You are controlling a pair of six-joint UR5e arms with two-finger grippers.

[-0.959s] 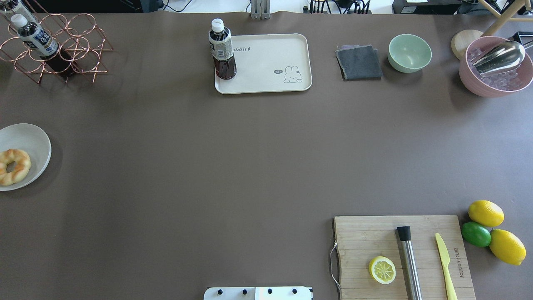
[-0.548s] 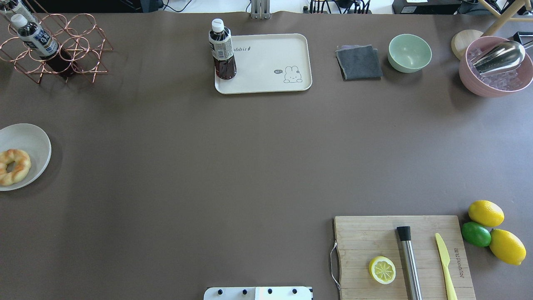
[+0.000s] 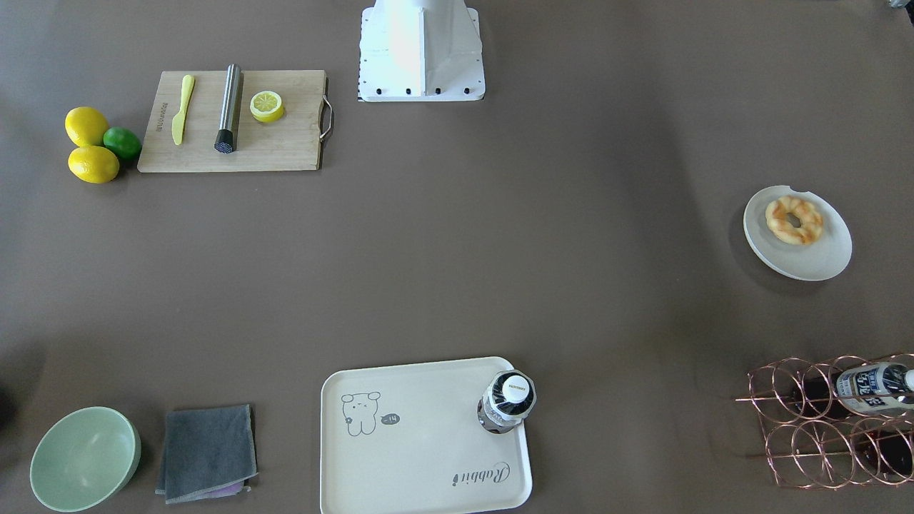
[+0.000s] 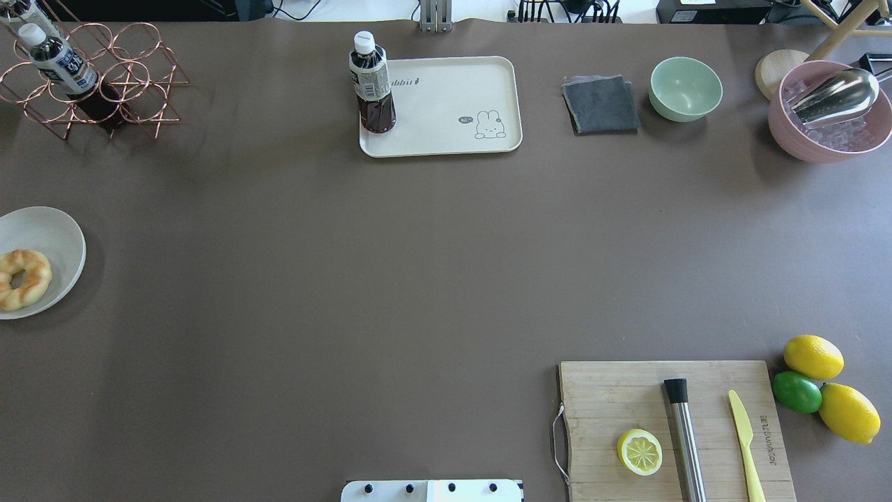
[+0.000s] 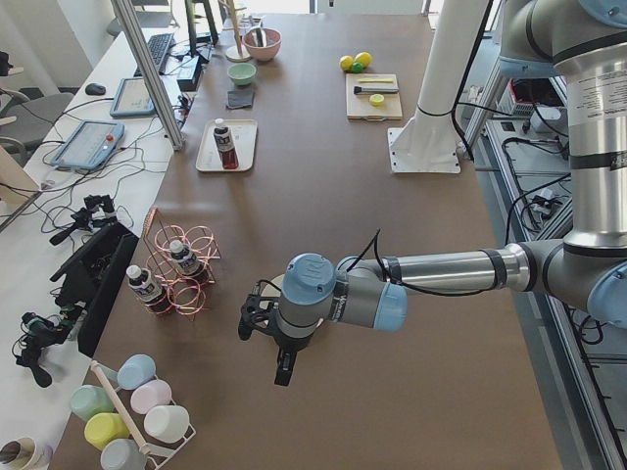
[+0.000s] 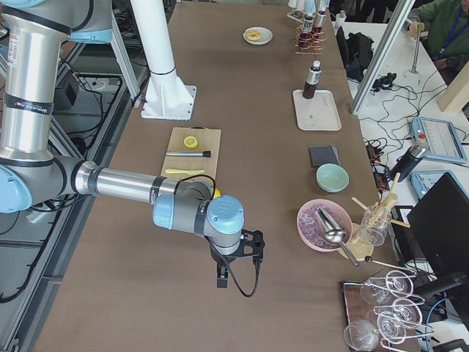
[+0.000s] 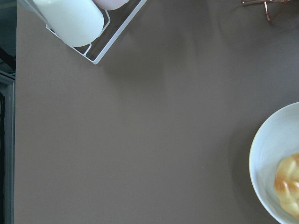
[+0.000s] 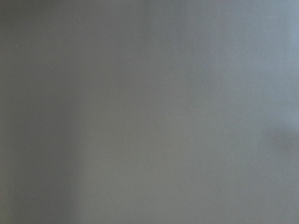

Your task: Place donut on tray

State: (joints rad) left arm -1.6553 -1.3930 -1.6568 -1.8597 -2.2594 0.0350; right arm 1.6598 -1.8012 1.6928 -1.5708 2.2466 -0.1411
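Overhead exterior view: the donut [image 4: 24,279] lies flat, hole upward, on a round off-white plate [image 4: 59,233] at the left edge of the surface [image 4: 348,279], toward the plate's outer side. The tray [image 4: 453,97] sits well apart from it, at the far side of the surface near the middle, with an upright dark bottle [image 4: 373,84] standing on its left end and the rest of its floor bare. From the left wrist camera I see the plate's rim and a sliver of the donut at the right border, beside plain surface. In the exterior left view my left arm [image 5: 338,294] reaches high over the surface beside the plate. I cannot tell whether the left jaws are open or closed, and I see nothing in them. The right arm [image 6: 212,216] hangs over bare surface at the opposite end, past the cutting board [image 4: 669,425]. I cannot tell how the right jaws stand either.
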